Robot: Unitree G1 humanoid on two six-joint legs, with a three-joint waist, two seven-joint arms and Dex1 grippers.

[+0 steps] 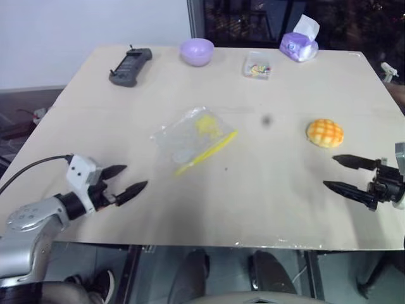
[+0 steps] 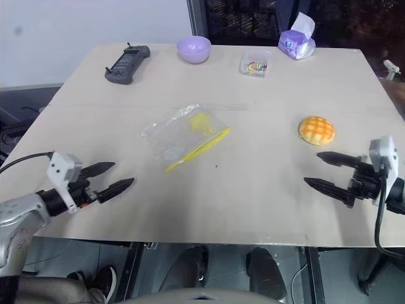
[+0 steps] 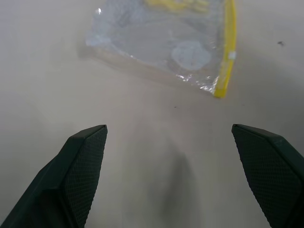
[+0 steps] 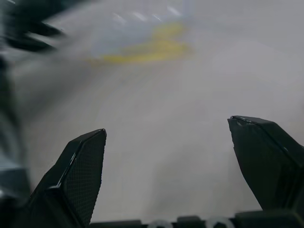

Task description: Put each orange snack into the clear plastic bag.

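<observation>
An orange snack [image 1: 325, 133], a round domed bun with a crosshatch top, rests on the right side of the table. The clear plastic bag [image 1: 190, 138] lies flat near the table's middle, its yellow strip [image 1: 206, 152] facing the front right; a pale-yellow piece shows through it. My left gripper [image 1: 130, 178] hovers open at the front left, pointing toward the bag [image 3: 161, 42] and short of it. My right gripper [image 1: 334, 172] hangs open at the front right, just in front of the bun and apart from it. The right wrist view shows the bag [image 4: 142, 45] blurred in the distance.
Along the far edge stand a black handheld device [image 1: 130, 66], a purple bowl [image 1: 197, 51], a small clear box of colourful bits [image 1: 257, 66] and a purple tissue pack [image 1: 298, 43]. The table's front edge [image 1: 209, 244] runs just below both grippers.
</observation>
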